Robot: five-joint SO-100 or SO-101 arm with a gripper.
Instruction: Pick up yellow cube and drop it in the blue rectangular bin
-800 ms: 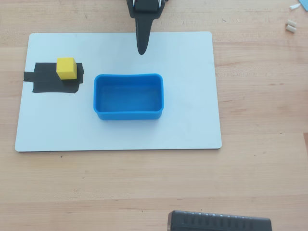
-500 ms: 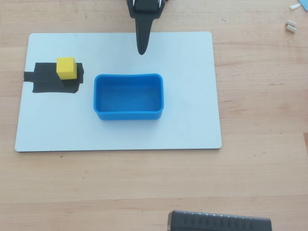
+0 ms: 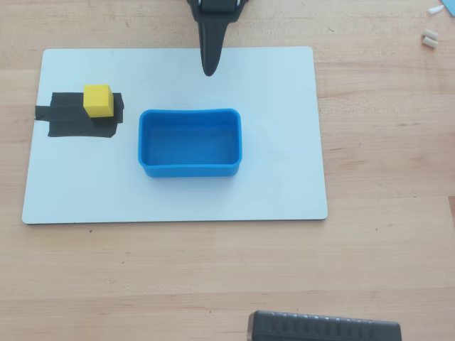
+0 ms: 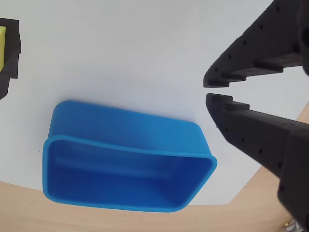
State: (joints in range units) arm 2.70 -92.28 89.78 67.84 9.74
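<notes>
The yellow cube (image 3: 98, 99) sits on a black tape patch (image 3: 71, 121) at the left of the white board. In the wrist view only a yellow sliver (image 4: 2, 46) shows at the left edge. The blue rectangular bin (image 3: 190, 170) stands empty in the middle of the board; its outer wall also shows in the wrist view (image 4: 125, 128). My gripper (image 3: 208, 69) hangs over the board's far edge, beyond the bin and to the right of the cube. In the wrist view the gripper (image 4: 208, 91) has its fingertips almost touching, with nothing between them.
The white board (image 3: 284, 177) lies on a wooden table. A black ribbed object (image 3: 323, 328) sits at the bottom edge. Small white bits (image 3: 429, 38) lie at the top right, off the board.
</notes>
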